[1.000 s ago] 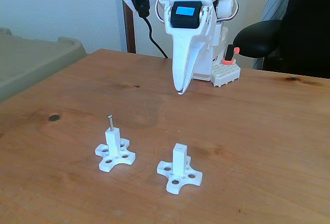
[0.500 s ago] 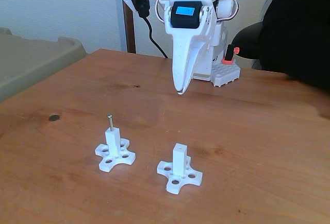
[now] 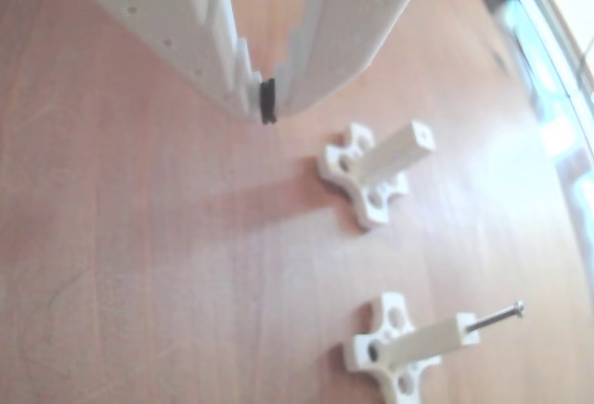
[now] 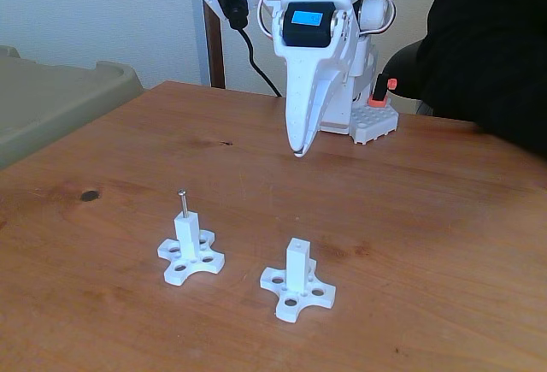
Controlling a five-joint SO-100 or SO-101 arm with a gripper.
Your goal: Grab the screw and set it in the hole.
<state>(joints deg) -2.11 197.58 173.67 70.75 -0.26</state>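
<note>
The thin silver screw (image 4: 182, 203) stands upright in the top of the left white post (image 4: 189, 237); in the other view the screw (image 3: 497, 316) juts from the lower post (image 3: 422, 344). The right post (image 4: 297, 262) carries the empty hole (image 4: 297, 243) in its end face, and the other view shows that hole (image 3: 423, 131) on the upper post (image 3: 394, 151). My gripper (image 4: 297, 151) hangs shut above the table behind both posts, holding nothing. In the other view the gripper (image 3: 267, 102) has its fingers meeting at a black pad.
A person in dark clothing (image 4: 500, 47) leans in at the right rear. A white brick block with a red piece (image 4: 376, 118) sits beside the arm's base. An olive plastic bin (image 4: 60, 90) lies off the table's left edge. A dark knot (image 4: 89, 195) marks the wood.
The dark-clothed person has moved further into view at the right rear. The arm, both posts and the screw have stayed put.
</note>
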